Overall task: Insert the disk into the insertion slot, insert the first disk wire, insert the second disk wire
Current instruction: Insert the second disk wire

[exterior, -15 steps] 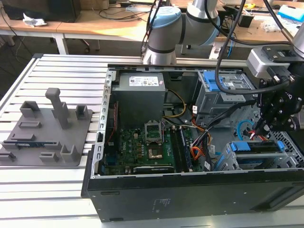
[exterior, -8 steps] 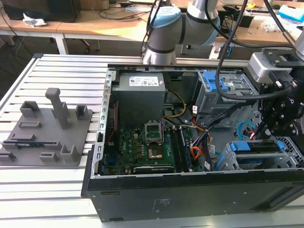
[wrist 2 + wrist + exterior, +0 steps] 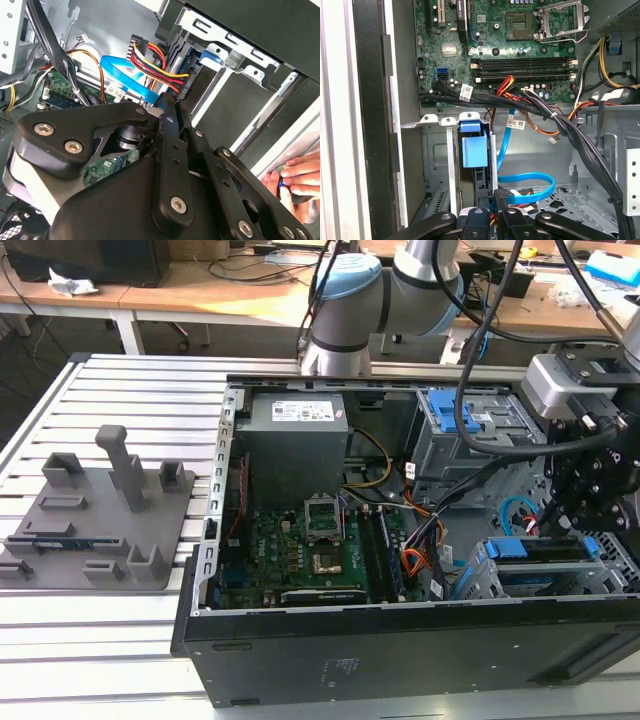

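Gripping the light blue flat cable's plug end [image 3: 502, 196], the arm's black gripper [image 3: 500, 210] holds it at the blue-framed silver disk [image 3: 540, 552], seated in the grey perforated metal cage [image 3: 480, 585].

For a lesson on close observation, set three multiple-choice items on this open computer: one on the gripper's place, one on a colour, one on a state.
1. In the exterior view, the black gripper is: A over the grey fixture plate; B above the grey perforated sheet-metal cage at that view's right; C above the power supply.
2. The thin flat looping cable is: A green; B light blue; C white.
3. The silver disk in its blue carrier: A lies on the table; B hangs in the air; C sits in the cage.
Key: B, it hangs over the cage; B, the loop is plainly blue; C, the carrier stands between the cage walls.
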Action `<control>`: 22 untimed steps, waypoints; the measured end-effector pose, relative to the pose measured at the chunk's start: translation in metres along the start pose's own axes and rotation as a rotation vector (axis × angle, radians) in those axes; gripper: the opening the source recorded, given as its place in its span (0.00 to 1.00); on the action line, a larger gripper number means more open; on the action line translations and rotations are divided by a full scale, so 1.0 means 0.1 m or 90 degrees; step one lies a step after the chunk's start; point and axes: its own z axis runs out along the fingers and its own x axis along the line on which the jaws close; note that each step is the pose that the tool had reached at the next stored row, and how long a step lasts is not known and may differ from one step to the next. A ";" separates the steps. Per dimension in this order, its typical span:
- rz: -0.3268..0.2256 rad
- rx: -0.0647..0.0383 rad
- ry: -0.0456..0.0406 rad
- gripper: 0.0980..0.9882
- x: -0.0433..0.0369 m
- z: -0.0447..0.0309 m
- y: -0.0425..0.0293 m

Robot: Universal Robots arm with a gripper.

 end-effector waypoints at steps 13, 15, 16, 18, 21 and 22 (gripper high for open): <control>0.000 0.000 0.0001 0.07 0.028 0.023 0.000; 0.000 0.000 0.0000 0.07 0.028 0.030 0.000; 0.000 0.000 -0.0001 0.07 0.028 0.034 0.000; 0.000 -0.001 0.0001 0.07 0.029 0.041 0.001; 0.000 -0.001 0.0000 0.07 0.031 0.051 0.001; 0.000 -0.001 0.0000 0.07 0.032 0.054 0.001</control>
